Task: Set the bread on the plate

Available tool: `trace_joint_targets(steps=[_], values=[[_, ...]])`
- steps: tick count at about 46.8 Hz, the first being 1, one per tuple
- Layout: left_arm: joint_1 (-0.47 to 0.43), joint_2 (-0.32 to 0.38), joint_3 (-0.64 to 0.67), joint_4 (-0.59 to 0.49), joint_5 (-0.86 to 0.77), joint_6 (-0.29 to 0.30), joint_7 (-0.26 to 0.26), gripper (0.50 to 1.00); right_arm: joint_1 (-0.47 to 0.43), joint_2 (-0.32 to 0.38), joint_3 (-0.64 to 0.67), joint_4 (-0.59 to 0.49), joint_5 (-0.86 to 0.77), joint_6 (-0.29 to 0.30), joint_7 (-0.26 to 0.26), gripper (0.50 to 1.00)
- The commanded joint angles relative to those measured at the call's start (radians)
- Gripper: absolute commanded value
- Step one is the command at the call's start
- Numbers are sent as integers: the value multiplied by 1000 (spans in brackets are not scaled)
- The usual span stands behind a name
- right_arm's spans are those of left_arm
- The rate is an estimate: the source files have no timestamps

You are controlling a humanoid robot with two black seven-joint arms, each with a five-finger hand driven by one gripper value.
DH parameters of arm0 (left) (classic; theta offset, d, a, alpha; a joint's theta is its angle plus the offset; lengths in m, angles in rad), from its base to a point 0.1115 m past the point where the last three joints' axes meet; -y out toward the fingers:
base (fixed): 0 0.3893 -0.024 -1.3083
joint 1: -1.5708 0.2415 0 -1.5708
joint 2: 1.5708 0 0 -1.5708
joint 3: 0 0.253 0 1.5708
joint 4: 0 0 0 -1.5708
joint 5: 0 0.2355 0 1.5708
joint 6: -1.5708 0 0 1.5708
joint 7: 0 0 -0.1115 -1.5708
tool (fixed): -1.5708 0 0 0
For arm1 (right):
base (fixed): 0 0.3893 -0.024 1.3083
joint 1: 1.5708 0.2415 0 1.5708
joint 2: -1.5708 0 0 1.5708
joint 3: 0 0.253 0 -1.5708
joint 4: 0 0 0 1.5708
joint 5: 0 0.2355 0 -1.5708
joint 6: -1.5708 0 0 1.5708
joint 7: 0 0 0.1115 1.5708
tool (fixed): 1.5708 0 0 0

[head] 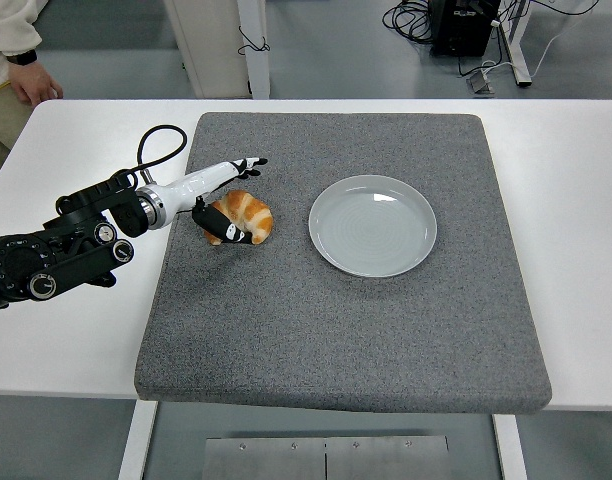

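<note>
Bread (251,213) on mat, left hand (222,195) touching; plate (372,225) apart

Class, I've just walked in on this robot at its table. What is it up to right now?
The robot's left hand is at a croissant lying on the grey mat, thumb against its near side and fingers stretched over the far side, not clearly closed on it. The croissant has not been lifted. The grey plate to its right holds nothing yet. The right arm is out of view. A person's hand rests at the table's far left corner.
</note>
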Motion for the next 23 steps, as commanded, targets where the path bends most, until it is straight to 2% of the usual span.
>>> trace_joint_targets(steps=[1,18,21,23], values=[[3,0,-1,3,-1,11,0,969,0,0,0,0,0,0,0,1000],[22,-5,-1,13,-1,46,-18,968,0,0,0,0,0,0,0,1000],[23,-17,-1,13,-1,46,-32,962,0,0,0,0,0,0,0,1000],[23,-18,0,13,-1,48,-40,939,0,0,-1,0,0,0,0,1000]])
